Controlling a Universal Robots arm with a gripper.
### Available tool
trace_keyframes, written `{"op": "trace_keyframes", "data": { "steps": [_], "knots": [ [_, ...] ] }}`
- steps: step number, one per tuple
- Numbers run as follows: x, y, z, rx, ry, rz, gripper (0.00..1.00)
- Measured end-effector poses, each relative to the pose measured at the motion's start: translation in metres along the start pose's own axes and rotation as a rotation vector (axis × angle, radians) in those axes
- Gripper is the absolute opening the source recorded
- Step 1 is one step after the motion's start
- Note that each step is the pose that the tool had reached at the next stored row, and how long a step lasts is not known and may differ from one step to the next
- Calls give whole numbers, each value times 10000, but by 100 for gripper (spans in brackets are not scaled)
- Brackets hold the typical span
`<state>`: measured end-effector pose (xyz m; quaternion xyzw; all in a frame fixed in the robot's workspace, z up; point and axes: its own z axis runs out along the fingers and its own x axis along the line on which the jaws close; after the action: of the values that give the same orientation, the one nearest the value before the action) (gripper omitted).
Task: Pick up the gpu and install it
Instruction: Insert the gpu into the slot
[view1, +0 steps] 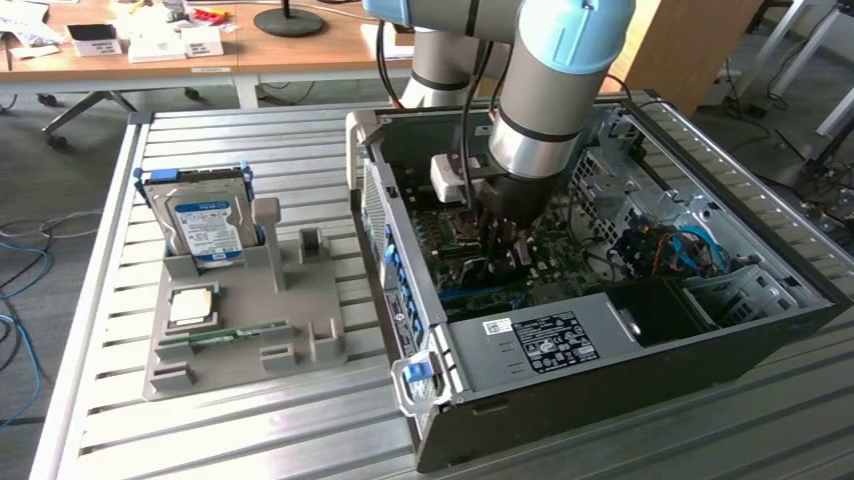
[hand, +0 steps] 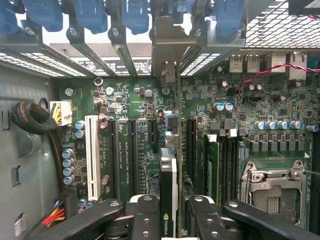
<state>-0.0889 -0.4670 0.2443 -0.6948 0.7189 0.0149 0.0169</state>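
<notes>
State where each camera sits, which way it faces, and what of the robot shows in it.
Exterior view: off the arm, raised, looking down across the slatted table at the open computer case and the grey parts tray; the arm reaches into the case.
Wrist view: on the wrist, looking along the pincer at the motherboard; the black fingers grip the gpu, edge-on over the slots.
Shared: the motherboard, the pincer.
</notes>
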Motion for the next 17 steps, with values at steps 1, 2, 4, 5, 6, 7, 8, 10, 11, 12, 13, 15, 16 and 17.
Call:
{"op": "trace_keyframes", "data": {
  "steps": [1, 2, 4, 5, 6, 7, 8, 10, 11, 12, 13, 15, 16, 17],
  "knots": [
    [0, 0, 0, 0, -1, 0, 27],
    [0, 0, 1, 0, -1, 0, 27],
    [0, 1, 2, -1, -5, 2, 28],
    [0, 0, 2, 2, -4, 1, 34],
    [0, 1, 1, 0, -2, 2, 34],
    [0, 1, 1, 1, -2, 1, 40],
    [0, 0, 1, 1, -2, 1, 40],
    [0, 0, 1, 0, -1, 0, 40],
    [0, 0, 1, 0, -1, 0, 40],
    [0, 0, 0, 0, -1, 0, 40],
    [0, 0, 0, 0, -1, 0, 40],
    [0, 0, 1, 0, -1, 0, 40],
    [0, 0, 0, 0, -1, 0, 40],
    [0, 0, 0, 1, -2, 0, 40]
  ]
}}
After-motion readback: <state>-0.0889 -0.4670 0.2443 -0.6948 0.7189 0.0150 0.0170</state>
